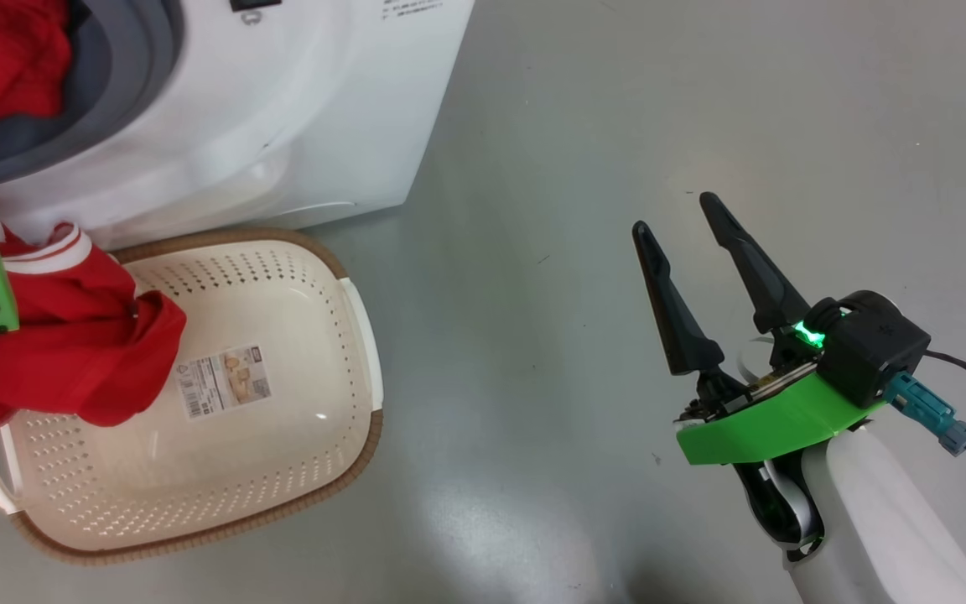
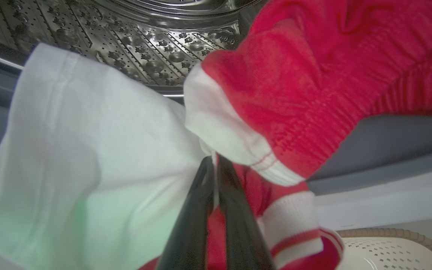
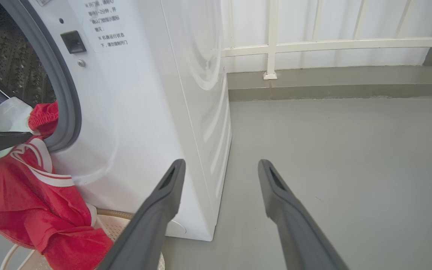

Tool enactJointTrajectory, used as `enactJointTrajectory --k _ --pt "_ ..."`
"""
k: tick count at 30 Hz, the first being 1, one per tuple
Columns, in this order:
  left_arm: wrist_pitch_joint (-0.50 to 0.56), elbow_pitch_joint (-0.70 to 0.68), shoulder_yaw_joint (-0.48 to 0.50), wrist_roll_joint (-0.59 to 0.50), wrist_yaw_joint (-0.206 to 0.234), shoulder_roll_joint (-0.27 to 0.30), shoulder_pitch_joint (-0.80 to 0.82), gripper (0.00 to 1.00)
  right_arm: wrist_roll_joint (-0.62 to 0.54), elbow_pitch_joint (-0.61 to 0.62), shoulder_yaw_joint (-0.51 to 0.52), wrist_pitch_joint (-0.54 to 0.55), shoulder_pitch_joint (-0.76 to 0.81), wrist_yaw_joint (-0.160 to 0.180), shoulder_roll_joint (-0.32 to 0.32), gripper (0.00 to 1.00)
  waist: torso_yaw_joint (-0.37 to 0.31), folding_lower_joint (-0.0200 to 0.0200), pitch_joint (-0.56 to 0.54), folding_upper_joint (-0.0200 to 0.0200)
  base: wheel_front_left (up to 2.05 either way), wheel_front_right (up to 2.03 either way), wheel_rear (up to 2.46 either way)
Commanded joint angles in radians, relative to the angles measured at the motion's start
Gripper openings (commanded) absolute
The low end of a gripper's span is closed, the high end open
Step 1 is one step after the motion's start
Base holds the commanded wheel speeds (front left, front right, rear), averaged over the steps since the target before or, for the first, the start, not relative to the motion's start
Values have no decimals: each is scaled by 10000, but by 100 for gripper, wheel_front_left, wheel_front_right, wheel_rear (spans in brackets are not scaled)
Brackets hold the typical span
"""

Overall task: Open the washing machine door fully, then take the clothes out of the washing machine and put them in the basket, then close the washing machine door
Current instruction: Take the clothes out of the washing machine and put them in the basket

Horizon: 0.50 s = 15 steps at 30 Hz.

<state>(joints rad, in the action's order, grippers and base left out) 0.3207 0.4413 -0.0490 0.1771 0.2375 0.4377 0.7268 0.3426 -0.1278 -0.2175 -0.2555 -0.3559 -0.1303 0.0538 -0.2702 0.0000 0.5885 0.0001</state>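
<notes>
Red clothes [image 1: 72, 352] with white striped trim, cream perforated basket [image 1: 298, 277] rimmed brown, white washing machine [image 1: 282, 109].

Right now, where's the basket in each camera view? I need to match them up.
Head view: basket at lower left, in front of the washing machine.
Left wrist view: basket rim in the bottom right corner.
Right wrist view: basket at the bottom edge, left of centre, partly under the clothes.
Shared landmark: the red clothes hanging from the washing machine's opening over the basket.
</notes>
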Motion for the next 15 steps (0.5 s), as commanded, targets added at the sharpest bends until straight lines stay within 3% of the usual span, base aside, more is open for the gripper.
enactJointTrajectory --k 1,15 --pt "-138 -170 216 7 -8 455 58 0 15 256 -145 -63 -55 -4 -35 100 32 0 3 -1 0 0 0" --pt "-1953 -1453 335 264 278 -8 -640 0 -131 229 35 -63 43 -4 -35 100 480 0 -184 -1 0 0 0"
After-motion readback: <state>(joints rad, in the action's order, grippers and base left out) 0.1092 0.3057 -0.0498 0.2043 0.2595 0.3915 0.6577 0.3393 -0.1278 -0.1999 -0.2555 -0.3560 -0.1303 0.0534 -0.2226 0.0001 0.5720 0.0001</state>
